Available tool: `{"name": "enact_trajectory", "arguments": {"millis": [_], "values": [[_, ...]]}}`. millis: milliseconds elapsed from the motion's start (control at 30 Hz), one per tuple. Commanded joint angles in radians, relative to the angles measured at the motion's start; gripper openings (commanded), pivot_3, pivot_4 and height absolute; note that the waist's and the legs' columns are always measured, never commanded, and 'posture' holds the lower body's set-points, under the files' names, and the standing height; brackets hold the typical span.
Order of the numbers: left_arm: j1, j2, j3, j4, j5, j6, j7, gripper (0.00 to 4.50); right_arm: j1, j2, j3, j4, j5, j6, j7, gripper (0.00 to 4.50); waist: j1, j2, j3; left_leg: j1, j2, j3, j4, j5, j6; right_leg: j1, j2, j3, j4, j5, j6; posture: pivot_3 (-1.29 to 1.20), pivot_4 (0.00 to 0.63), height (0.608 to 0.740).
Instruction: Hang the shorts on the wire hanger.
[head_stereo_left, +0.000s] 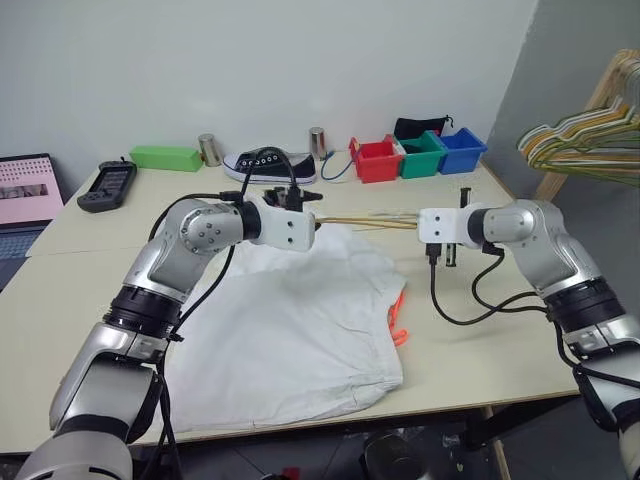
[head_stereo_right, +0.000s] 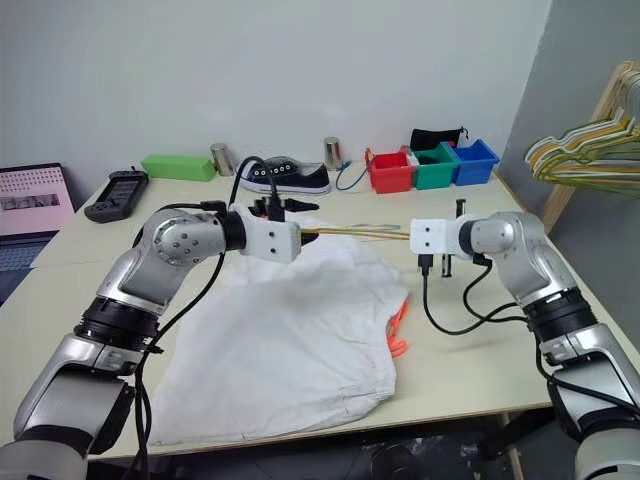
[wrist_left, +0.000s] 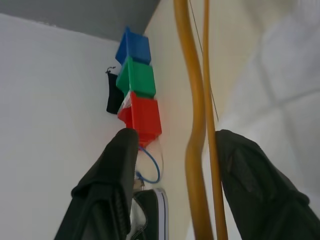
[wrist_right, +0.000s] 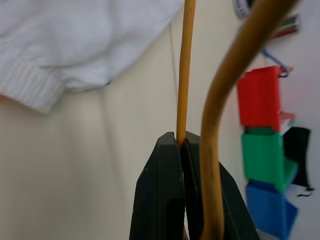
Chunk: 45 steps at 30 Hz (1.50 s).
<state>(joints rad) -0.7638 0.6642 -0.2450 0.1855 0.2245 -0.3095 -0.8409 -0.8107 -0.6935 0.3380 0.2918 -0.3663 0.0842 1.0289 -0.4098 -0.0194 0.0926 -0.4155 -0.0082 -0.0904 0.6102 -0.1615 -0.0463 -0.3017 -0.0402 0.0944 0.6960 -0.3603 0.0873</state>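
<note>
The white shorts (head_stereo_left: 290, 330) lie spread flat on the table (head_stereo_left: 480, 340), their orange-red drawstring (head_stereo_left: 400, 325) showing at the right edge. Above their far edge the thin yellowish wire hanger (head_stereo_left: 365, 222) hangs level between my two hands. My right gripper (wrist_right: 181, 140) is shut on one of its wires, and a second, curved wire runs beside its fingers. My left gripper (wrist_left: 175, 134) is open at the hanger's other end. Both wires pass between its fingers (wrist_left: 120, 160) without being pinched.
Along the table's back edge stand a black-and-white shoe (head_stereo_left: 268, 167), two metal cans (head_stereo_left: 210, 150), a green box (head_stereo_left: 166, 157), a black handheld device (head_stereo_left: 107, 185), and red (head_stereo_left: 377, 160), green (head_stereo_left: 421, 155) and blue (head_stereo_left: 462, 150) bins. Bunched hangers (head_stereo_left: 585, 135) hang on a rack at right.
</note>
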Motion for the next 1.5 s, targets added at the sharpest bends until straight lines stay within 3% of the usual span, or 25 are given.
{"name": "enact_trajectory", "arguments": {"millis": [33,167,367,433,533,633,800,933,1167,1500], "values": [[0.059,0.009,0.093,-0.207,-0.203,0.147,-0.068,3.54,0.032,-0.045,-0.048,-0.055,0.078,0.131,0.116,0.00,0.000,0.000,0.000,0.000,0.000,0.000,0.000,0.000,0.000,0.000,0.000,0.000,0.000,0.000,0.000,-0.30,0.030,0.740],[0.173,0.051,0.160,-0.351,-0.354,0.338,-0.124,4.42,0.092,-0.119,-0.064,-0.067,0.152,0.248,0.235,0.00,0.002,0.001,0.000,0.000,0.000,0.000,0.000,0.000,0.000,0.000,0.000,-0.001,0.000,0.000,0.000,-0.29,0.030,0.740],[0.369,0.111,0.300,-0.561,-0.638,0.763,-0.126,4.42,0.215,-0.295,-0.109,-0.087,0.299,0.527,0.452,0.00,0.013,0.001,0.000,0.001,0.000,0.000,0.000,0.000,0.000,0.001,0.000,0.000,0.000,-0.002,0.003,-0.27,0.036,0.740],[0.472,0.129,0.327,-0.622,-0.691,0.849,-0.123,4.42,0.309,-0.399,-0.126,-0.166,0.405,0.716,0.550,0.00,0.025,0.003,0.000,0.001,0.001,0.000,0.000,0.000,0.000,0.001,0.001,0.000,-0.001,-0.003,0.003,-0.27,0.038,0.740],[0.599,0.129,0.346,-0.695,-0.719,0.886,-0.101,4.42,0.488,-0.584,-0.155,-0.344,0.712,0.966,0.586,0.00,0.049,0.003,0.001,0.001,0.002,0.002,0.000,0.000,0.000,0.001,0.001,0.000,-0.002,-0.005,-0.001,-0.28,0.044,0.740],[0.666,0.110,0.352,-0.746,-0.726,0.904,-0.056,4.42,0.638,-0.656,-0.238,-0.440,0.913,1.198,0.584,0.00,0.052,-0.003,0.004,0.000,0.003,0.007,0.000,-0.001,0.000,0.000,0.003,0.000,-0.002,-0.007,-0.003,-0.27,0.052,0.740],[0.720,0.095,0.356,-0.840,-0.764,0.955,0.002,4.42,0.952,-0.635,-0.439,-0.555,1.067,1.338,0.489,0.00,0.075,-0.005,0.004,0.001,0.005,0.009,-0.001,-0.005,-0.006,0.001,0.002,0.001,-0.015,-0.010,-0.008,-0.26,0.064,0.740],[0.737,0.100,0.347,-0.874,-0.771,0.973,0.023,4.42,1.134,-0.529,-0.605,-0.661,1.158,1.459,0.396,0.00,0.099,-0.009,0.007,-0.001,0.004,0.012,-0.001,-0.005,-0.006,0.000,0.001,0.004,-0.016,-0.009,-0.006,-0.26,0.070,0.740],[0.717,0.115,0.340,-0.866,-0.781,0.980,0.021,4.42,1.285,-0.394,-0.757,-0.790,1.244,1.514,0.276,0.00,0.124,-0.011,0.012,-0.002,0.004,0.011,-0.002,-0.006,-0.006,-0.001,0.001,0.003,-0.017,-0.010,-0.008,-0.28,0.081,0.740],[0.690,0.130,0.331,-0.844,-0.788,0.981,0.003,4.42,1.387,-0.396,-0.795,-0.809,1.301,1.471,0.227,0.00,0.144,-0.013,0.019,-0.013,0.005,0.014,-0.003,-0.007,-0.004,-0.014,0.002,0.004,-0.017,-0.010,-0.008,-0.29,0.088,0.740]]}}
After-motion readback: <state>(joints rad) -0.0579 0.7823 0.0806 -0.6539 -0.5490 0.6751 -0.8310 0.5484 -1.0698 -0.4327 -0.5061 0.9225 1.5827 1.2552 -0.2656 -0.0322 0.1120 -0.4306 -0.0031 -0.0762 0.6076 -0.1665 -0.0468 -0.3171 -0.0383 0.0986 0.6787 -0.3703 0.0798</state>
